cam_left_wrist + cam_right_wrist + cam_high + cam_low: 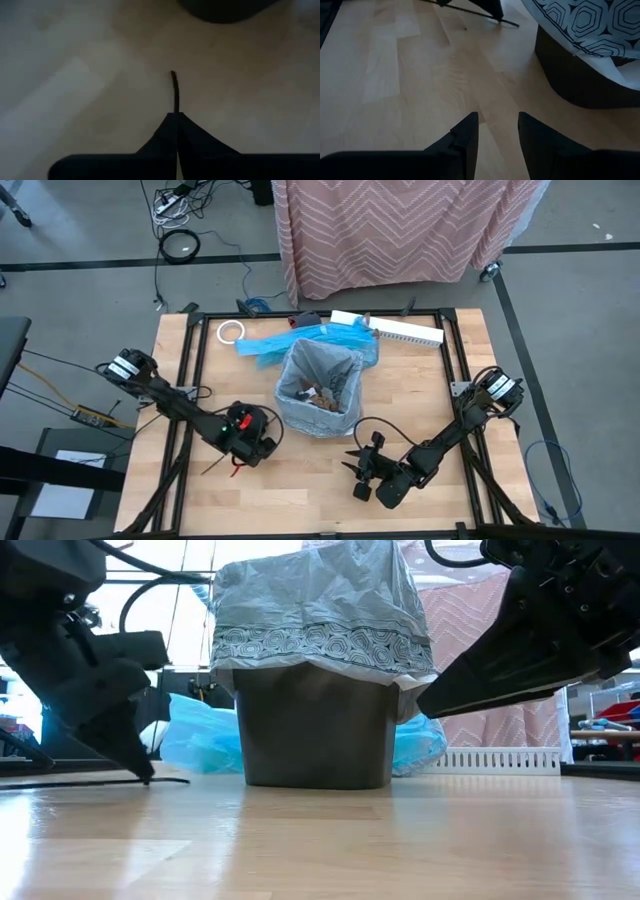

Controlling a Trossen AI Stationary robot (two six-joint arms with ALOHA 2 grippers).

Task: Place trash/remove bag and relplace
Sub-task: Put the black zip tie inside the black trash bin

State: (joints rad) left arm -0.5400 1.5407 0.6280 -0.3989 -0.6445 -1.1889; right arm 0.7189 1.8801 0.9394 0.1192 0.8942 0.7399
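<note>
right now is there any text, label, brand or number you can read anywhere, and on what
None readable.
The bag over the bin carries only a printed hexagon pattern, no words.
The paper sheet on the floor beside the table has marks too small to read.

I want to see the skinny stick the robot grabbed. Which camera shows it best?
The left wrist view: the thin stick pokes straight out from the shut left end effector. The low view shows it as a dark line along the table. The right wrist view catches it far off. From above it is barely visible.
</note>
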